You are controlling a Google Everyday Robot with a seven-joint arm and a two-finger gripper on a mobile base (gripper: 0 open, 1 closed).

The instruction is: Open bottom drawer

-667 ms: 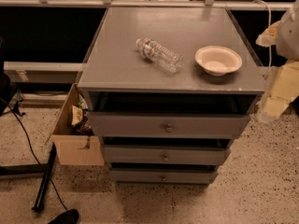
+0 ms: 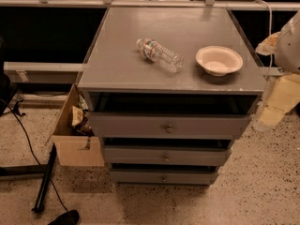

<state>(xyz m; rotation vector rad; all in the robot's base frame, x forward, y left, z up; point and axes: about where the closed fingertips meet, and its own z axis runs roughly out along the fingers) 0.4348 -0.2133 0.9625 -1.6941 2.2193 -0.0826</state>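
Observation:
The grey cabinet [image 2: 140, 74] has three stacked drawers, each with a small round knob. The bottom drawer [image 2: 140, 176] is the slimmest front, just above the floor, and its knob [image 2: 163, 178] faces me. The middle drawer [image 2: 136, 155] and the top drawer [image 2: 126, 124] sit above it, each standing out a bit further than the one below. My arm comes in at the right edge, and the gripper [image 2: 268, 116] hangs beside the cabinet's right side above the height of the cabinet top, apart from all the knobs.
A clear plastic bottle [image 2: 159, 55] lies on the cabinet top next to a white bowl [image 2: 218, 60]. An open cardboard box [image 2: 75, 135] with clutter stands against the cabinet's left side. Black cables and a black stand leg [image 2: 44, 182] lie on the speckled floor at the left.

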